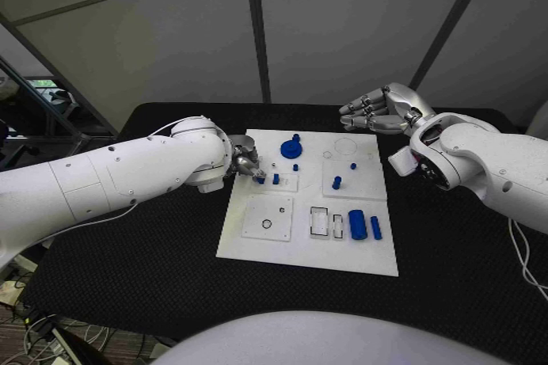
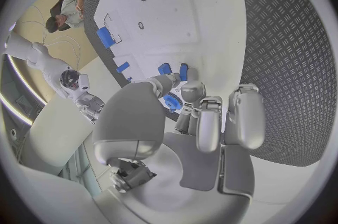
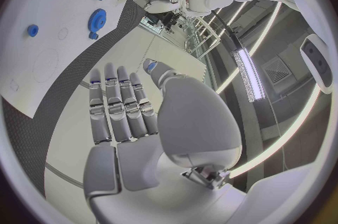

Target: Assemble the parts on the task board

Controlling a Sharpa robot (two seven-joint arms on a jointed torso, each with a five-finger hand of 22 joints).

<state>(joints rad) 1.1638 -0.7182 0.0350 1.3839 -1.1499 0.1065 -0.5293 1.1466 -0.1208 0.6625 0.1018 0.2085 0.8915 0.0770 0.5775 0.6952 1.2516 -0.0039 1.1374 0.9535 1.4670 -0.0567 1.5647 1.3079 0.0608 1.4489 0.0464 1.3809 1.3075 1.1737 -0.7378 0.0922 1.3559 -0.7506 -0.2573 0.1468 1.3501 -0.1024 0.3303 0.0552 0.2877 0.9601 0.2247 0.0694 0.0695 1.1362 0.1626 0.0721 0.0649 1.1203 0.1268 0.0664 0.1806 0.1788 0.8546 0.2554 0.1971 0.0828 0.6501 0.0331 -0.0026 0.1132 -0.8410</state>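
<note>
Assembly looks partly done, judging by the board [image 1: 308, 250]: a blue gear [image 1: 292, 149] sits on its post near the far edge, and small blue pegs [image 1: 338, 181] stand upright in the middle section. Two blue cylinders [image 1: 357, 224] lie side by side near the right edge, next to two empty rectangular slots [image 1: 320, 221], so these parts probably remain to be seated. A plate with a round hole [image 1: 268, 222] at the near left also looks unfilled. The left hand [image 1: 245, 164] is down at the board's left edge, its fingers curled close around a small blue part [image 2: 173, 102]; the left wrist view shows blue between the fingertips, but whether it is truly pinched or only touched cannot be told. Two more blue pieces [image 2: 165, 68] stand just beyond the fingers. The right hand [image 1: 379, 110] hovers above the table [image 1: 137, 278] beyond the board's far right corner, fingers slightly curled and close together, holding nothing. Little stands in the way: the left forearm crosses the table left of the board, well apart from the loose cylinders, and the right hand has a free path to them.
</note>
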